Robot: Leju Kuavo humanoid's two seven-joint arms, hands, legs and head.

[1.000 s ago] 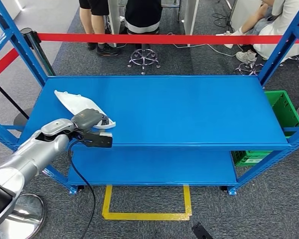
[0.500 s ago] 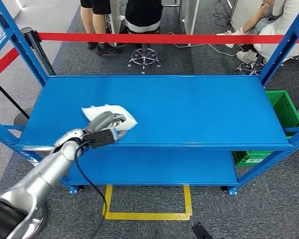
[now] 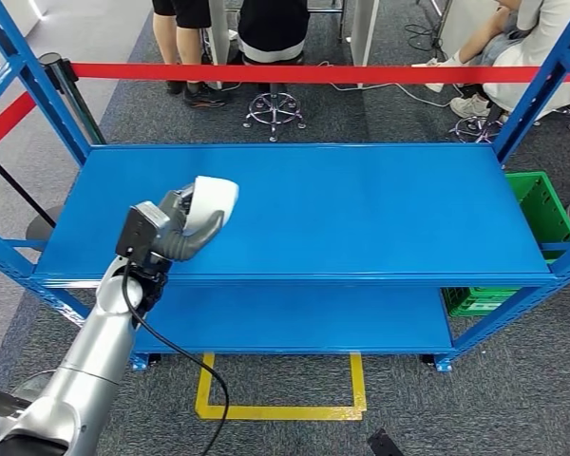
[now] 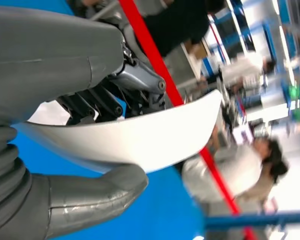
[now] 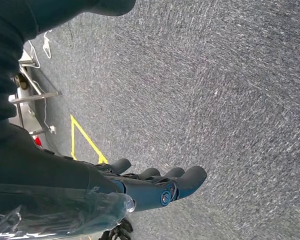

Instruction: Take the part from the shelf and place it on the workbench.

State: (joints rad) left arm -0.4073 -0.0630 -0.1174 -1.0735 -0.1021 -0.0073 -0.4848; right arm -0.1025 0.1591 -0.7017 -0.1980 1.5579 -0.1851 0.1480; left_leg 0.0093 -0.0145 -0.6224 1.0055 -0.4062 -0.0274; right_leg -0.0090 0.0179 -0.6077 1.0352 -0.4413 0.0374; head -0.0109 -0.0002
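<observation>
The part is a white curved plastic shell (image 3: 214, 199). My left hand (image 3: 181, 226) grips it and holds it lifted above the left half of the blue shelf (image 3: 353, 214). In the left wrist view the white part (image 4: 141, 137) lies between the grey thumb (image 4: 84, 200) and the darker fingers (image 4: 92, 100). My right hand (image 5: 156, 185) hangs over grey carpet with its fingers held straight and nothing in it.
A red barrier tape (image 3: 304, 73) runs behind the shelf, with people seated and standing beyond it. A green crate (image 3: 537, 214) sits at the right end of the shelf. Yellow floor tape (image 3: 278, 408) marks a square in front. Blue uprights frame both sides.
My left hand has lifted the white part off the shelf surface and turned it, carrying it up and to the right of where it first lay.
</observation>
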